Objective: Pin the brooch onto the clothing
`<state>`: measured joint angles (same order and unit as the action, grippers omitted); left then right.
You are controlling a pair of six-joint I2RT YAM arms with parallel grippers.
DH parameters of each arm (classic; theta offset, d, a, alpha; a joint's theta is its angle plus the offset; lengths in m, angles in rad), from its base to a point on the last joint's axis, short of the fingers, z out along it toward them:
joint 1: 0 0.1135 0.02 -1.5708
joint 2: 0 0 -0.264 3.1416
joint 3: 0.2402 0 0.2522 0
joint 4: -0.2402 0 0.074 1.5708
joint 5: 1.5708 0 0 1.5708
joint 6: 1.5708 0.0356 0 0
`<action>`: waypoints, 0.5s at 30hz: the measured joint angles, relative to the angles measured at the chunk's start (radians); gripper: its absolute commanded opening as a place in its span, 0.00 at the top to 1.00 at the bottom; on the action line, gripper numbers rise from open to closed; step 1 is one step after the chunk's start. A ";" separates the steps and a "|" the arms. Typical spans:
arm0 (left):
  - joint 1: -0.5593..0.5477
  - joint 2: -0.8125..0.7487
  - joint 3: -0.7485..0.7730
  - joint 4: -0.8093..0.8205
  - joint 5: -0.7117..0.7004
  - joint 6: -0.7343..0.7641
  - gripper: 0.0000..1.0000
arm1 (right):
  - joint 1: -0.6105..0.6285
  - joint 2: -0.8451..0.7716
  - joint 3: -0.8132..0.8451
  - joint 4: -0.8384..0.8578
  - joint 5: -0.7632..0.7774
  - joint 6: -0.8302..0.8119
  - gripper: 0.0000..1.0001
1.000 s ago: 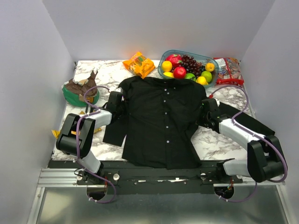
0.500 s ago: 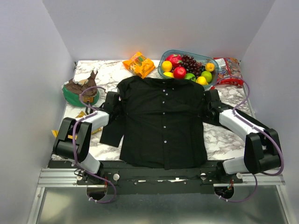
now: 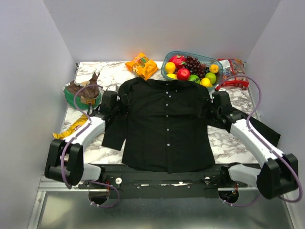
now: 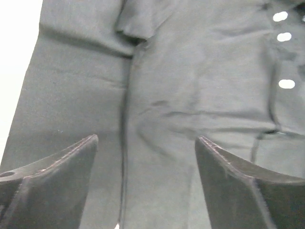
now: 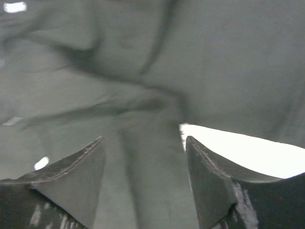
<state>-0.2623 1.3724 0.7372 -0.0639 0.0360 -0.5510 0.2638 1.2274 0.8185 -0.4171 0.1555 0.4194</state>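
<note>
Hovering over black fabric, the left gripper (image 4: 146, 140) has its fingers (image 4: 71, 157) spread wide with nothing between them, only cloth and a long seam showing below. The right gripper (image 5: 144, 139) is released too, its jaws well apart above rumpled fabric, with a bright patch of bench at the lower right of its wrist view. From the top view, the left gripper (image 3: 110, 102) sits at the shoulder on the left of the frame and the right gripper (image 3: 215, 102) at the shoulder on the right. The shirt (image 3: 167, 124) lies spread flat in the middle of the marble bench (image 3: 224, 143), collar towards the top of the frame, with white buttons (image 4: 286, 84) running down its front. The brooch I cannot pick out in any view. Beyond the collar stand a fruit bowl (image 3: 163, 67) and an orange snack bag (image 3: 141, 65). A red packet (image 3: 232, 70) lies at the upper right, a green bowl (image 3: 71, 99) at the left, and a yellow wrapper (image 3: 71, 130) below it.
</note>
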 measured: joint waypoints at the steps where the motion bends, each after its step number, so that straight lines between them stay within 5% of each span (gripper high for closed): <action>1: -0.001 -0.030 0.007 -0.019 0.005 0.000 0.04 | 0.018 -0.036 -0.005 -0.002 -0.010 0.000 0.25; 7: -0.002 -0.092 0.167 -0.156 0.068 0.045 0.01 | 0.171 -0.114 -0.056 0.032 -0.080 0.053 0.25; 15: -0.002 -0.085 0.381 -0.246 0.080 0.188 0.01 | 0.372 0.041 -0.174 0.122 -0.142 0.168 0.25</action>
<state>-0.2638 1.2873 1.1187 -0.3096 0.1158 -0.3630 0.6361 1.2686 0.6445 -0.2951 0.0139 0.5873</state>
